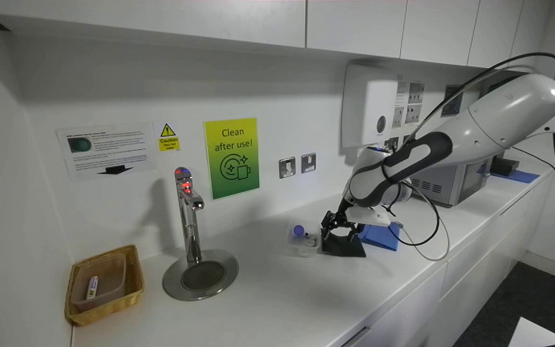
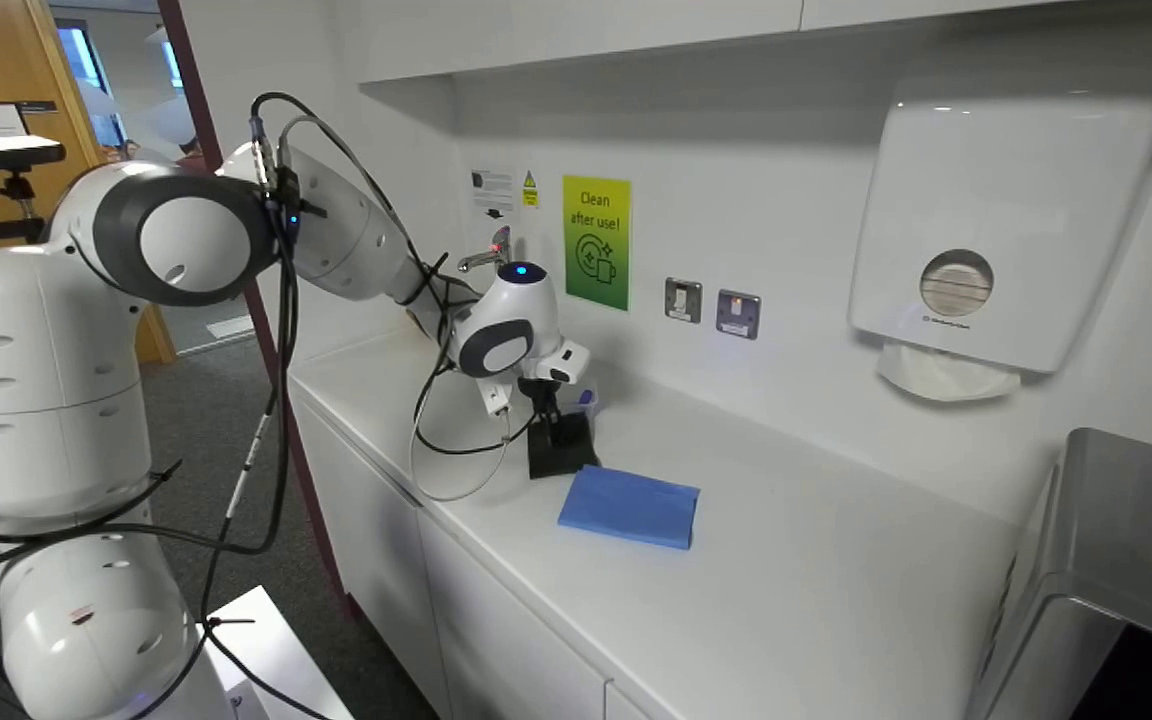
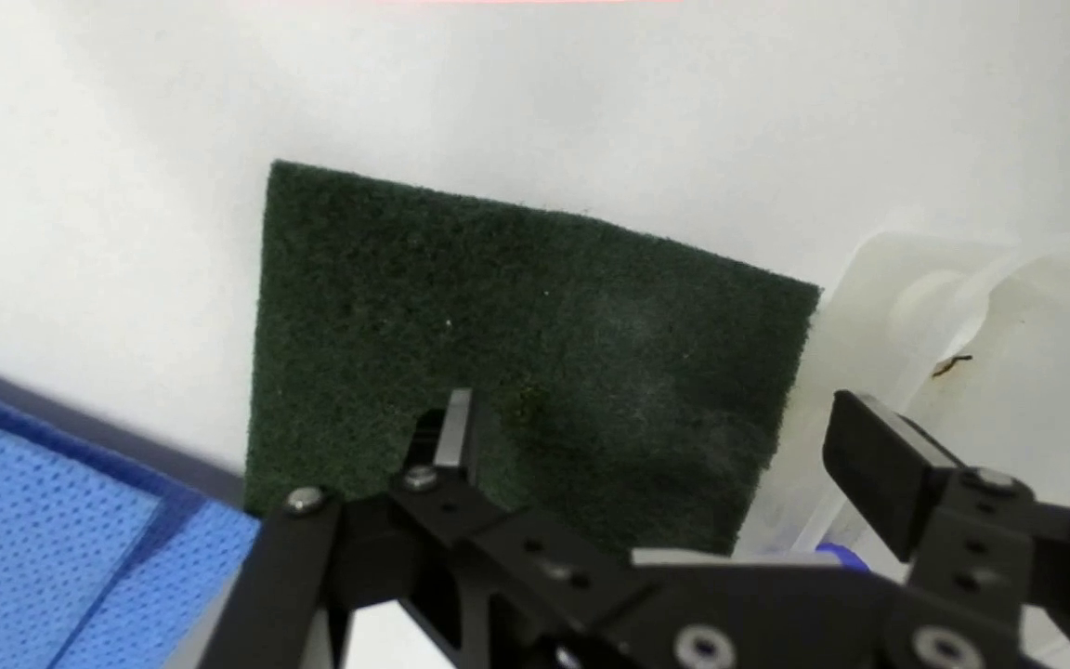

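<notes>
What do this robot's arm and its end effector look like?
The arm is glossy white with rounded segments and dark grey bands at some joints. Black and pale cables run along it; a blue light glows near the wrist. The end effector is black and angular, with two blocky fingers and silvery screw heads.

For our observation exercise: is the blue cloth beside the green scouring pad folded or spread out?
Folded: in the wrist view, the blue cloth beside the scouring pad shows stacked layers, one edge crossing its surface.
</notes>
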